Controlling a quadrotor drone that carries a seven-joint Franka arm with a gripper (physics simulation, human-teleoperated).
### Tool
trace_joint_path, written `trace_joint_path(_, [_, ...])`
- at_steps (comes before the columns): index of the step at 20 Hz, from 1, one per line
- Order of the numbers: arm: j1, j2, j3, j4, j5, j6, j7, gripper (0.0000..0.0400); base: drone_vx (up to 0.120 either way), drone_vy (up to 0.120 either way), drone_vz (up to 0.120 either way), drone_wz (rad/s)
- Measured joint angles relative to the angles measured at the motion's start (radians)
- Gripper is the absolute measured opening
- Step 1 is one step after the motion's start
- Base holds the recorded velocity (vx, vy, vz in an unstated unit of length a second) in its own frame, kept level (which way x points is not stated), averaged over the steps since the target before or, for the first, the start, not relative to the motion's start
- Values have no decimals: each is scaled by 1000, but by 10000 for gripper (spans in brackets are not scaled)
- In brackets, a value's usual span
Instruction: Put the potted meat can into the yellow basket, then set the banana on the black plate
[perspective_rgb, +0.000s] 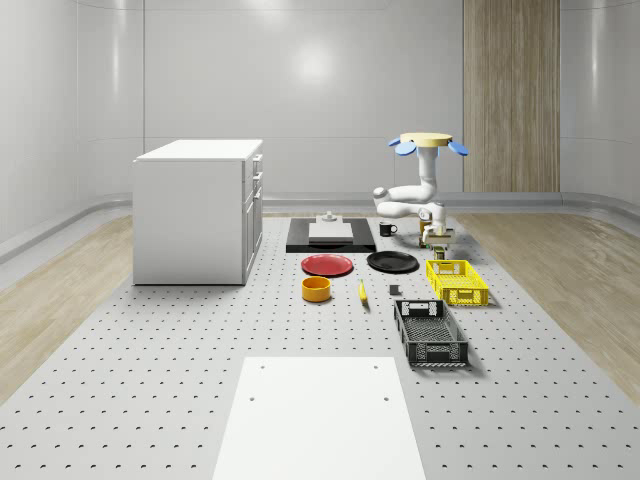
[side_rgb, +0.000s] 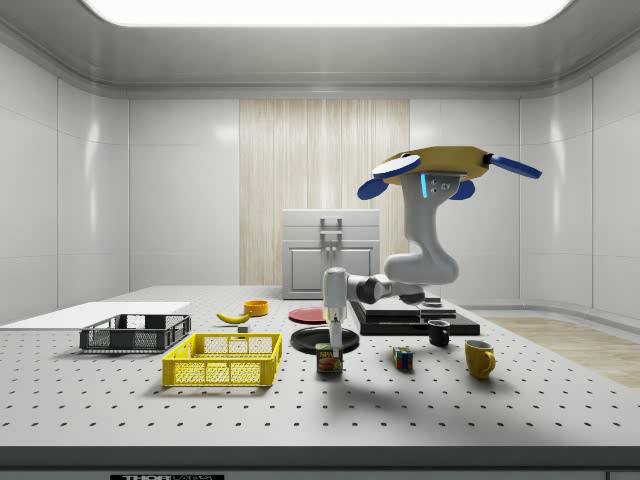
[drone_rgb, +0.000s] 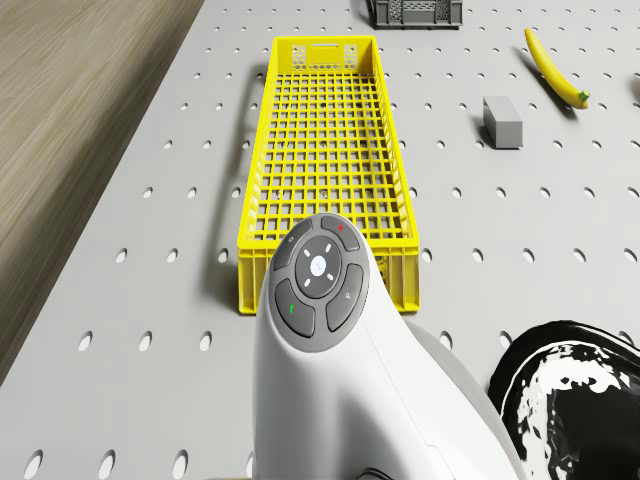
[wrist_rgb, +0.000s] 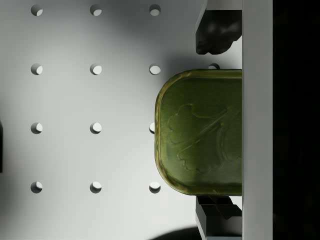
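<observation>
I see potted meat can (wrist_rgb: 200, 132): green embossed lid, rounded corners, upright on table (side_rgb: 520, 400) just right of yellow basket (side_rgb: 224, 360) in side view. Gripper (side_rgb: 335, 340) straddles can, fingers (wrist_rgb: 217, 30) either side; contact unclear. Drone (side_rgb: 440, 165) hovers above, beside black plate (perspective_rgb: 392, 262).

Overhead and side cameras, both on the yellow basket (perspective_rgb: 457, 281).
</observation>
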Motion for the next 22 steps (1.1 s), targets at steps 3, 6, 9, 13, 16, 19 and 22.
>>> trace_joint_path(3, [-3,-8,-16,5,-13,14,0,400,0,0,0,0])
trace_joint_path(6, [-2,-16,-23,8,-19,24,-2,400,0,0,0,0])
trace_joint_path(9, [3,-23,-27,10,-20,33,-9,400,0,0,0,0])
trace_joint_path(13, [-17,-23,-18,30,-13,38,-8,400,0,0,0,0])
trace_joint_path(16, [-29,-24,-12,41,-8,41,-7,400,0,0,0,0])
trace_joint_path(19, [-37,-27,-9,47,-5,46,-5,400,0,0,0,0])
trace_joint_path(22, [-50,-28,-3,58,0,49,-3,400,0,0,0,0])
